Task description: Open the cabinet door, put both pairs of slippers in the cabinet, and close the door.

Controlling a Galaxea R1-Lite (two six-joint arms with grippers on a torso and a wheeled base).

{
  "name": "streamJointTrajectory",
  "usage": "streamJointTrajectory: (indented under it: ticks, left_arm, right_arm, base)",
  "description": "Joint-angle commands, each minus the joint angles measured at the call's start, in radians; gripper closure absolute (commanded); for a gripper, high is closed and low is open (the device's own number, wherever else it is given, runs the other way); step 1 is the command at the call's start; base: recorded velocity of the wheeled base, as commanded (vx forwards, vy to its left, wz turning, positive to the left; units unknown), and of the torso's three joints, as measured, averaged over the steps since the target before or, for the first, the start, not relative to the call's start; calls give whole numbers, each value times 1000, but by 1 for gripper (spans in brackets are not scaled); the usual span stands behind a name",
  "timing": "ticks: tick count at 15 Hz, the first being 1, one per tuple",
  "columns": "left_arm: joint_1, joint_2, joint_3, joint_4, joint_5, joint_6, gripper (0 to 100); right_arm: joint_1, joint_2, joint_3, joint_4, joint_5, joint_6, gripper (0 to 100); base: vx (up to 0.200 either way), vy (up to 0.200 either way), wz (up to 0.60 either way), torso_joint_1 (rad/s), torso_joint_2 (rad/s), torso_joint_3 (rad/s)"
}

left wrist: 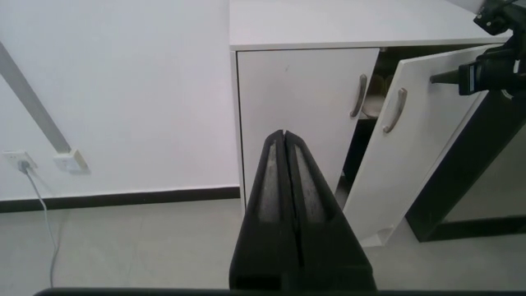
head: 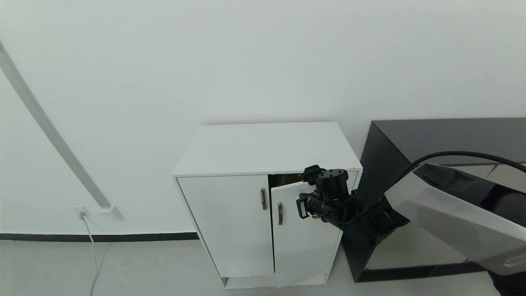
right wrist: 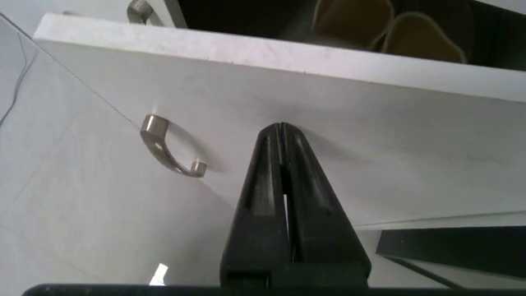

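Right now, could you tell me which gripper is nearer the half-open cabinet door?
Right. The right gripper is close against the door; the left gripper sits well back from it.

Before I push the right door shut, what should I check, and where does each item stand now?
1. Tan slippers inside, behind the door: ok. Both pairs in: cannot tell.
2. Is the right door closed: not ok, it stands ajar.
3. Is the left door closed: ok.
4. Is the right gripper shut, tip at the right door's outer face: ok.
5. Is the left gripper shut and back from the cabinet, clear of the door's swing: ok.
6. Door gap free of obstructions: ok.
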Motion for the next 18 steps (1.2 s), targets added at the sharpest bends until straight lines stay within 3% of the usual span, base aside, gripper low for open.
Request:
streamJointTrajectory:
  ticks: [1,18]
  left_arm:
    - [0,0,0,0,0,0,100]
    - [0,0,0,0,0,0,100]
  right_arm:
    - [-2,5,-6,-1,0,0,100]
    - [-47,89,-172,45,0,-3,100]
  base:
    - [0,0,0,0,0,0]
    - [0,0,0,0,0,0]
